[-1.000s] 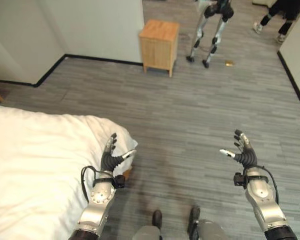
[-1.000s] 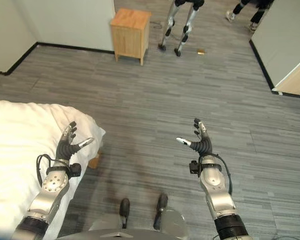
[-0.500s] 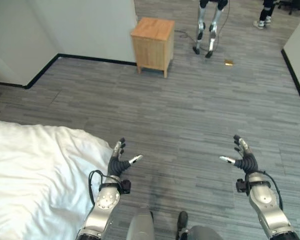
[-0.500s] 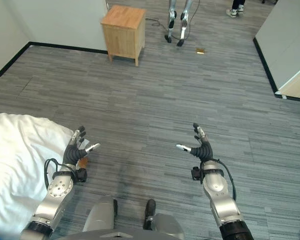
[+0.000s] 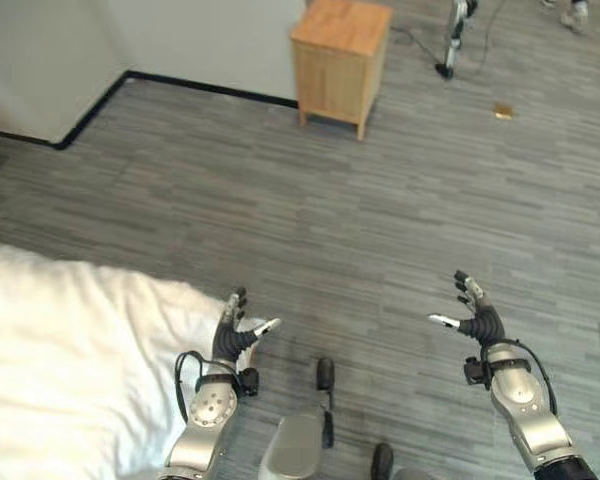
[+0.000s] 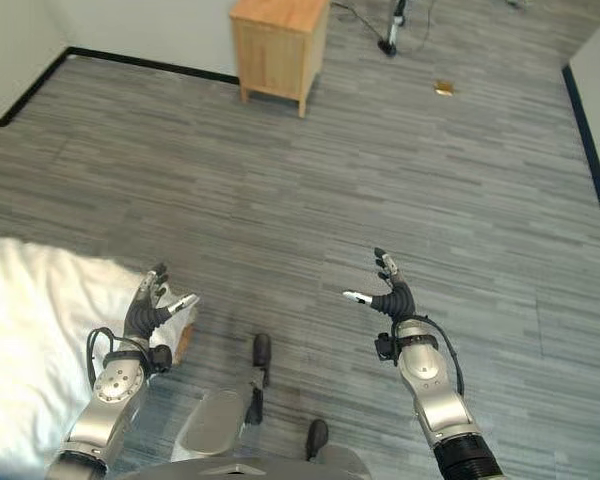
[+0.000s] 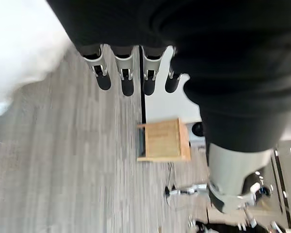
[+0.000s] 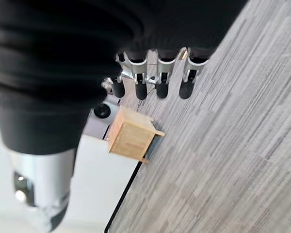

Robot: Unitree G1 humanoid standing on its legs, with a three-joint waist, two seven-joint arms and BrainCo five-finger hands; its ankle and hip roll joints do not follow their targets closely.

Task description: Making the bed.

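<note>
The bed's white cover (image 5: 70,370) fills the lower left, and its rumpled corner ends near my left hand. My left hand (image 5: 232,338) hovers just past that corner, open, with straight fingers (image 7: 122,74) and the thumb spread, holding nothing. The white cover (image 7: 19,43) shows beside those fingers in the left wrist view. My right hand (image 5: 477,320) floats open over the bare floor well to the right of the bed, palm turned inward, fingers (image 8: 157,80) straight and empty.
A small wooden nightstand (image 5: 342,58) stands against the light wall (image 5: 160,35) at the far side. A small tan object (image 5: 503,110) lies on the grey plank floor (image 5: 380,220). Another robot's leg (image 5: 452,40) stands beyond the nightstand.
The whole picture has shifted, so the camera has moved. Both hands keep the same open, empty pose, the left one still by the bed's corner.
</note>
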